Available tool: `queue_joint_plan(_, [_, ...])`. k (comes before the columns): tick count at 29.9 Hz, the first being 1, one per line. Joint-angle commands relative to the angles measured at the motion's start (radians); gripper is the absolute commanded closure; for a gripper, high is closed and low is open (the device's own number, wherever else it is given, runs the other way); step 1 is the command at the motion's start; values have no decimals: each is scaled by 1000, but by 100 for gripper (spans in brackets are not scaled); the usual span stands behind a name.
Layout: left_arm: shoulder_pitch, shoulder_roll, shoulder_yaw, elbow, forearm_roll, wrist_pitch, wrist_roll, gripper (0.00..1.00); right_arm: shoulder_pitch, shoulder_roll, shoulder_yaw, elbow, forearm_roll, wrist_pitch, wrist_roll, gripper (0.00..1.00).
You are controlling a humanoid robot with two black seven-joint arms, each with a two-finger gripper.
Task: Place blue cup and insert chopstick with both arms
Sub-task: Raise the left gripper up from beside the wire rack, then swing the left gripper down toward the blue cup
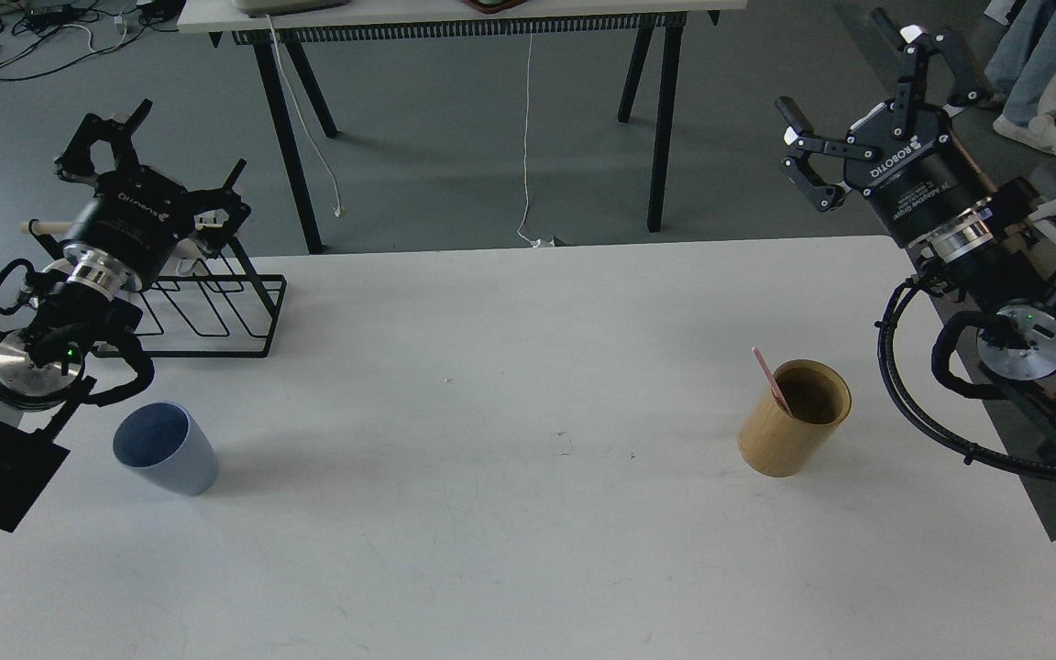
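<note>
A blue cup (166, 449) stands upright on the white table (510, 513) at the front left, mouth tilted toward me. A tan cylindrical holder (796, 417) stands at the right with one pink chopstick (771, 379) leaning out of it. My left gripper (181, 147) is open and empty, raised above the black wire rack (212, 307), well behind the cup. My right gripper (844, 92) is open and empty, raised past the table's far right edge, above and behind the holder.
The wire rack has a wooden rod (47, 226) across its top. A dark-legged table (464, 14) stands on the floor behind, with cables hanging down. A person's legs (1037, 55) and a chair show at the far right.
</note>
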Motion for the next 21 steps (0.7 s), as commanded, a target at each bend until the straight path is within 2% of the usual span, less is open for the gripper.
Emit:
queue_joint_plan(1, [-28,-11,-1,2,-7,0,-56,0,-2,-14,9,1,1,0,0,0])
queue_joint_plan(4, [-40,-20,-1,-1,-4,0,-85,0,-2,-14,9,1,1,0,0,0])
queue_joint_plan(6, [-46,-9,5,-4,1,0,-80,0,-2,-14,10,1,1,0,0,0])
queue_joint_plan(10, [-138,98,16,-4,152,0,-77,0,1,-15,12,1,1,0,0,0])
queue_joint_plan(13, [-186,161,5,-21,270,0,-97,0,1,-17,21,3,1,0,0,0])
queue_joint_plan(19, [-204,239,-81,-18,277,0,-223,0,0,-17,20,0,1,0,0,0])
queue_joint_plan(21, [-195,235,-95,-13,281,0,-321,0,0,-17,20,-3,-1,0,0,0])
